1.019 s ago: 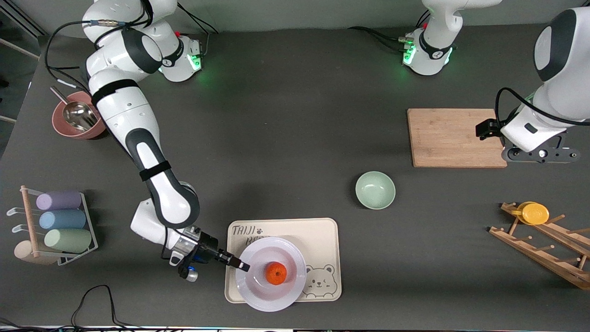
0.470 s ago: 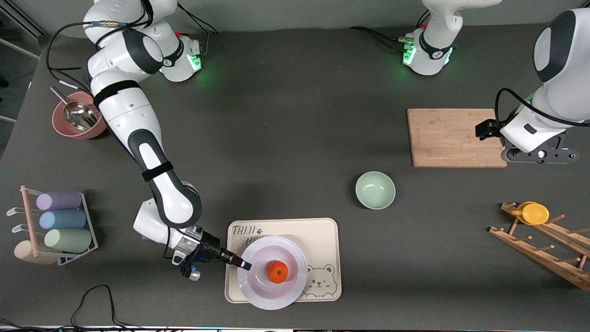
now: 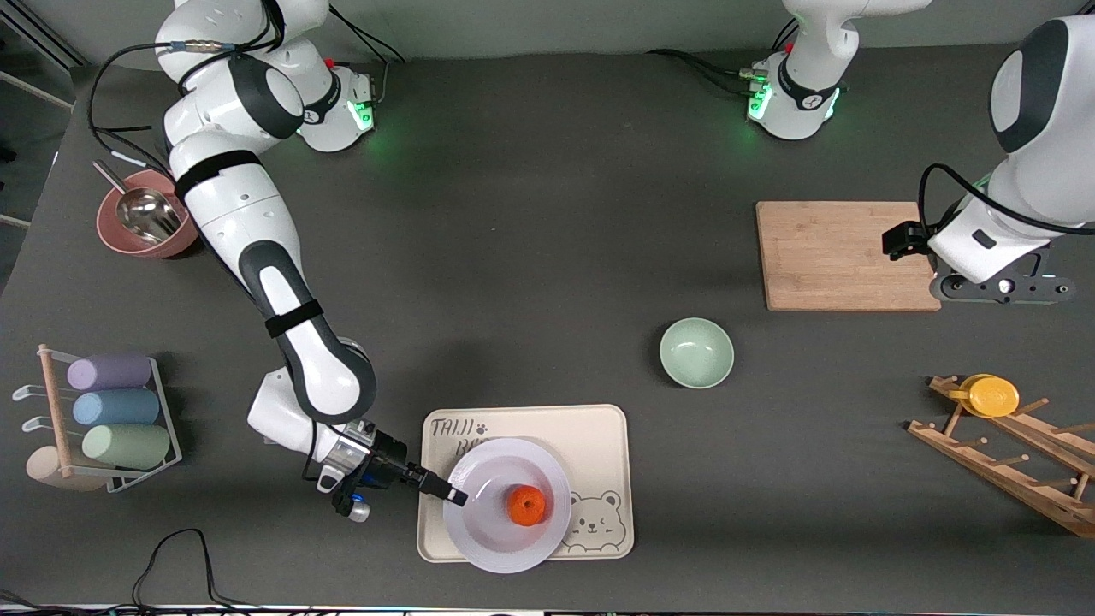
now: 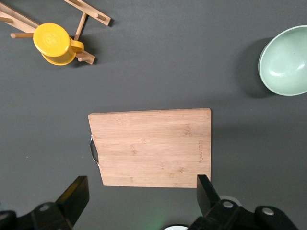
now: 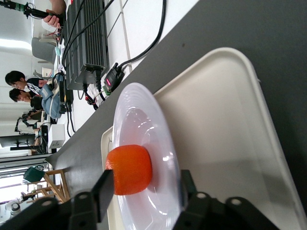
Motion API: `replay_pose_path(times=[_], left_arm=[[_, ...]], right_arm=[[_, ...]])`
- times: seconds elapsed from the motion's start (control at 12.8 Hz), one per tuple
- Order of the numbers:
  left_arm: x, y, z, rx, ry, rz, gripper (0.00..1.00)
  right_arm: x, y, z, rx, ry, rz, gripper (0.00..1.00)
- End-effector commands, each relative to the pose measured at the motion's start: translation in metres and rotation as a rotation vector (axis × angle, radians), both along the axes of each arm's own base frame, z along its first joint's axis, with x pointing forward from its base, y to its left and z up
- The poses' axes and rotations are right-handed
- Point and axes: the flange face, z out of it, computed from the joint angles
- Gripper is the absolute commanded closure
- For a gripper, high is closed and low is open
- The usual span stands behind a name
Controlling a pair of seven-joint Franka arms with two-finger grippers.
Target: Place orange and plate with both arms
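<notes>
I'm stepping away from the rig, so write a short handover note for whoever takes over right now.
Right gripper: opening to release the plate rim, at the rim toward the right arm's end.
Left gripper: open, waiting over the cutting board.
The orange sits on the plate; the plate is over the bear-print tray.
Done: orange on plate, plate at tray.
Left: release the plate and retract the right arm.
</notes>
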Motion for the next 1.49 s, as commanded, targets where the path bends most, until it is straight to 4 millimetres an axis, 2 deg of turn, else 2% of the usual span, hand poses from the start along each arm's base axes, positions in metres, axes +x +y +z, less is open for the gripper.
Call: replay_pose_path(times=[0.0,0.08,0.39,0.47,0.63,0.86,1.02,1.1,1.18,1.25,1.41], left_arm=[[0.002,0.000,0.003,0.010,0.006,-0.018,0.00],[0.002,0.000,0.003,0.010,0.006,-0.018,0.00],[0.002,0.000,0.003,0.010,0.006,-0.018,0.00],[0.002,0.000,0.003,0.010,0.006,-0.018,0.00],[0.002,0.000,0.003,0.010,0.006,-0.018,0.00],[0.002,-0.001,0.003,0.010,0.006,-0.020,0.00],[0.002,-0.001,0.003,0.010,0.007,-0.020,0.00],[0.003,0.000,0.004,0.007,0.000,-0.019,0.00],[0.002,-0.001,0.008,-0.002,-0.015,-0.026,0.00],[-0.003,0.002,0.021,-0.003,-0.033,-0.020,0.00],[-0.025,0.009,0.053,-0.023,-0.076,0.003,0.00]], right_arm=[[0.006,0.004,0.021,-0.066,-0.007,0.007,0.00],[0.008,0.005,0.028,-0.103,0.005,0.006,0.00],[0.013,0.008,0.077,-0.290,0.071,0.039,0.00],[0.013,0.006,0.096,-0.328,0.077,0.063,0.00],[0.011,-0.012,0.127,-0.369,0.110,0.109,0.00],[0.000,-0.051,0.180,-0.492,0.168,0.171,0.00],[-0.021,-0.065,0.214,-0.573,0.179,0.195,0.00],[-0.038,-0.070,0.230,-0.635,0.173,0.208,0.00],[-0.052,-0.086,0.252,-0.685,0.164,0.195,0.00],[-0.066,-0.103,0.274,-0.709,0.168,0.184,0.00],[-0.089,-0.134,0.311,-0.744,0.194,0.190,0.00]])
